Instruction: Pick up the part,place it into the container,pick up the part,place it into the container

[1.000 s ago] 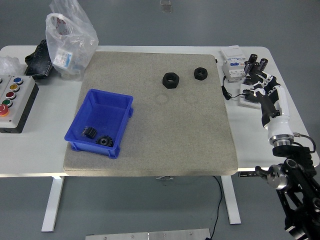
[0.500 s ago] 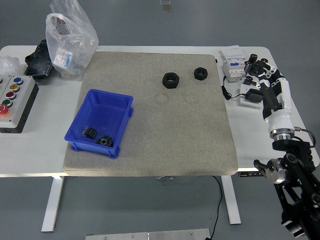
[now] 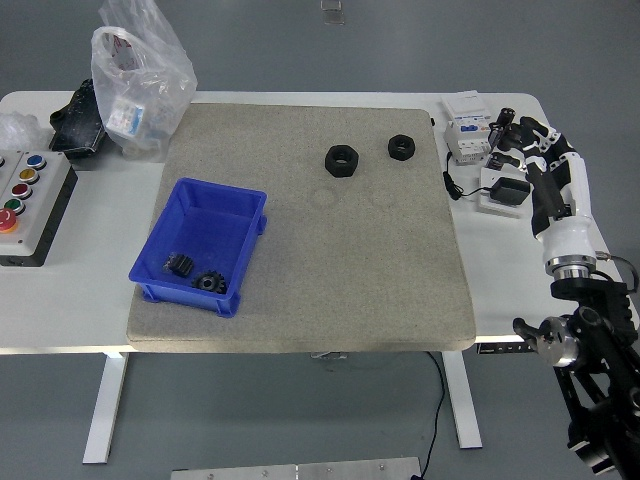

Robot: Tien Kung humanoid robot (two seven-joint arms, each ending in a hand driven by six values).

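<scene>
Black nuts (image 3: 342,160) — on mat (image 3: 350,260), blue bin (image 3: 200,245)

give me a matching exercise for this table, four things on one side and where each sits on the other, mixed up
Things:
1. two gears
2. large nut
3. button box
4. plastic bag

Places:
A. far left corner of the mat
B. inside the blue bin
C. left edge of the table
D. far part of the mat, beside a smaller nut

Pairs: 1-B, 2-D, 3-C, 4-A

Single head view, high, looking forward-down over whole table (image 3: 300,310).
</scene>
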